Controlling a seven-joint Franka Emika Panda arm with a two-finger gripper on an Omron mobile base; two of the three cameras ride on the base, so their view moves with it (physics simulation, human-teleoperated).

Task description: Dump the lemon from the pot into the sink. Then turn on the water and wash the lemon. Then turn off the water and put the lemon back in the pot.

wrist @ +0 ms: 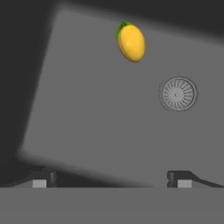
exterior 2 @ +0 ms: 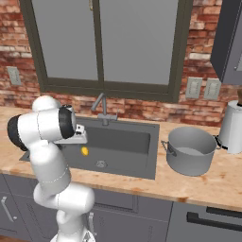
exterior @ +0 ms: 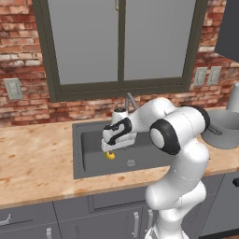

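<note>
Yellow lemon [wrist: 131,42]: lying loose on the sink [exterior 2: 137,137] floor, left of the drain [wrist: 178,93]
Gripper [wrist: 111,178]: above the basin, jaws spread wide, holding nothing
Tap [exterior 2: 100,107]: back rim, no stream visible
Pot [exterior 2: 189,150]: upright on the counter, right of the sink
Progress: dumping looks done; washing and return unclear, probably remaining

Flat, even rendered light fills both base views, with no glare and soft, slightly pixelated edges. The counter [exterior: 37,158] looks bright and warm; the sink [exterior 2: 142,142] basin reads dim. In the hand view, dark shadow covers the basin walls from 9 to 12 o'clock, while the lemon [wrist: 131,42] at 12 o'clock looks bright and slightly blurred.
</note>
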